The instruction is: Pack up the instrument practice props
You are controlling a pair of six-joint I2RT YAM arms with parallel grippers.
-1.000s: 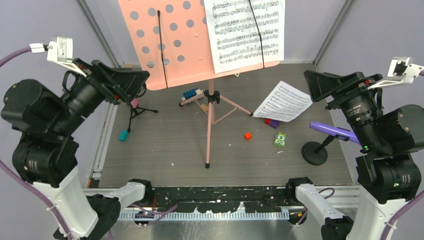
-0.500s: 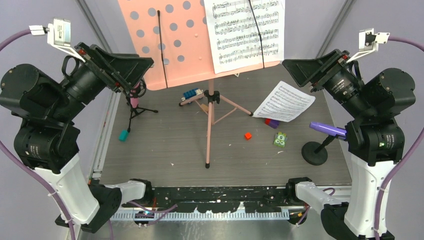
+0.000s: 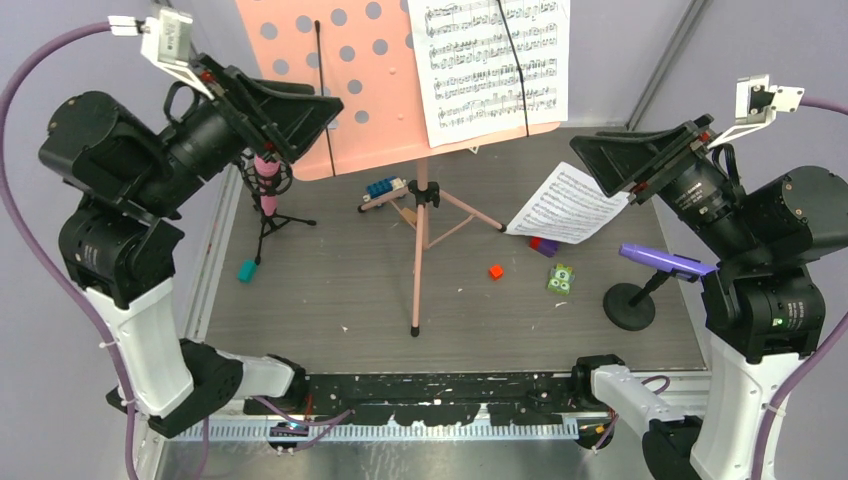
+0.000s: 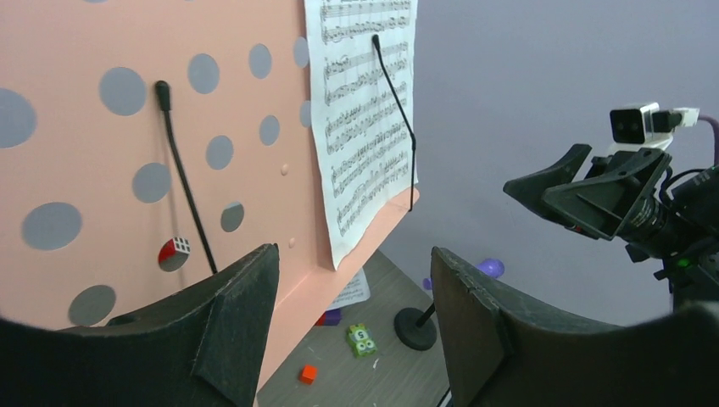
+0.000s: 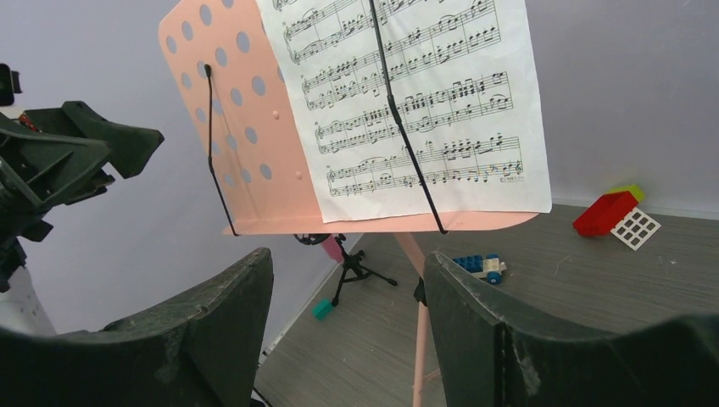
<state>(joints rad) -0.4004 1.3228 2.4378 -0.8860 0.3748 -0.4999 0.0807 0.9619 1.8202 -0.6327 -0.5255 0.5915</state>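
The pink perforated music rack (image 3: pixel 340 80) stands on its tripod at the back, with a white sheet-music page (image 3: pixel 490 65) held on it under a black wire arm. A second page (image 3: pixel 565 205) lies tilted on the floor at the right. A pink microphone (image 3: pixel 267 185) sits in a black tripod mount. A purple microphone (image 3: pixel 665 262) rests on a round-based mount (image 3: pixel 630 305). My left gripper (image 3: pixel 318 130) hangs open beside the rack's lower left edge. My right gripper (image 3: pixel 595 165) is open above the loose page. Both face the rack (image 4: pixel 102 153) (image 5: pixel 254 127), holding nothing.
Small toy blocks lie on the floor: a teal one (image 3: pixel 246 270), an orange cube (image 3: pixel 495 271), a green one (image 3: pixel 560 279) and a purple one (image 3: pixel 545 245). A blue toy car (image 3: pixel 382 188) sits behind the rack's pole (image 3: pixel 418 260). A red block (image 5: pixel 604 212) lies far back.
The left arm rose and swung right, bringing its open gripper up to the rack's left edge. The right arm lifted and turned left toward the rack. Nothing was picked up.
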